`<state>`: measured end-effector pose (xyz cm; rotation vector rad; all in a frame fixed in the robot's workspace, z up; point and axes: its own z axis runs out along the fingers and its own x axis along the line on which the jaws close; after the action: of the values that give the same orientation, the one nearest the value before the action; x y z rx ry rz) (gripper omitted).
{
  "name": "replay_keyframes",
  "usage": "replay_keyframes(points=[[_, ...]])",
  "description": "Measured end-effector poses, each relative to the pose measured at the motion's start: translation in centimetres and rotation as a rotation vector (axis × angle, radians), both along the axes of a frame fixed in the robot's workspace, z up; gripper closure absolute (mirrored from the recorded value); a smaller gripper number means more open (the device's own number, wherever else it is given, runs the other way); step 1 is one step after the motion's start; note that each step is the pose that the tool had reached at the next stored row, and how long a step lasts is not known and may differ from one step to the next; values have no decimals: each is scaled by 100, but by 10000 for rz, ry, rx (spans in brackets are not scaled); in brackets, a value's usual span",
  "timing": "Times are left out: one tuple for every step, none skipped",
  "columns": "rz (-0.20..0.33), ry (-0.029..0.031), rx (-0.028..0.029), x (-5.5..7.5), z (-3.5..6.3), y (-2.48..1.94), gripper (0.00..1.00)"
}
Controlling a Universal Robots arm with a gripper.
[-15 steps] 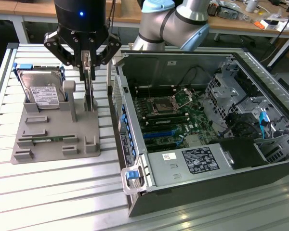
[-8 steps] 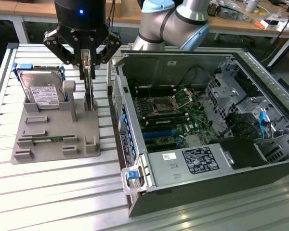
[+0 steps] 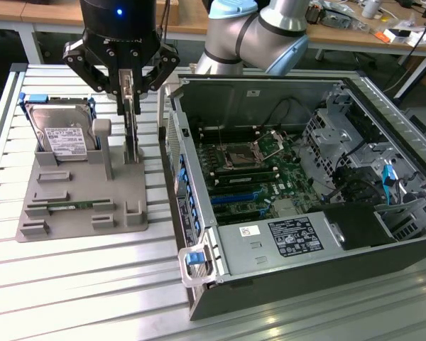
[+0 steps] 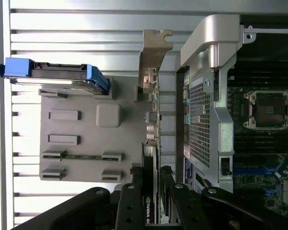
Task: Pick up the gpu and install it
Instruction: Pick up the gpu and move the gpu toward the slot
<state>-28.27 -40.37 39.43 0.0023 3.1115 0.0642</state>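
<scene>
— What has the claw (image 3: 130, 91) got?

— The graphics card (image 3: 132, 135). The jaws stand narrow, one pad on each flat face near the card's upper edge, and I judge it pinched rather than merely flanked. The card stands upright on edge, its lower edge in a slot of the gray holder (image 3: 124, 195).

— What makes a good pickup here?

— A straight pull toward twelve o'clock with no twist, I'd say. A slot like that probably binds if the card tilts. The metal bracket (image 4: 156, 52) reaches well beyond the pads, so that end is the one that could catch.

— Anything close by?

— In the exterior view, the holder's post (image 3: 103, 142) is just beside the card at nine o'clock, and the hard drive (image 3: 60, 135) is farther out the same way. At three o'clock stands the open computer case (image 3: 270, 280), its wall near the card. Deeper inside lie the blue slots (image 3: 234, 199).
</scene>
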Motion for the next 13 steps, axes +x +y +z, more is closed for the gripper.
replay_keyframes(points=[[0, 0, 0, 0, 5, 0, 73], [0, -1, 1, 0, 16, 0, 73], [0, -1, 1, 0, 24, 0, 73], [0, 0, 1, 0, 30, 0, 73], [0, 0, 1, 0, 34, 0, 73], [0, 0, 1, 0, 38, 0, 73], [0, 0, 0, 0, 45, 0, 73], [0, 0, 1, 0, 51, 0, 73], [0, 0, 0, 0, 58, 0, 73], [0, 0, 0, 0, 63, 0, 73], [0, 0, 1, 0, 69, 0, 73], [0, 0, 0, 0, 72, 0, 73], [0, -1, 1, 0, 75, 0, 73]])
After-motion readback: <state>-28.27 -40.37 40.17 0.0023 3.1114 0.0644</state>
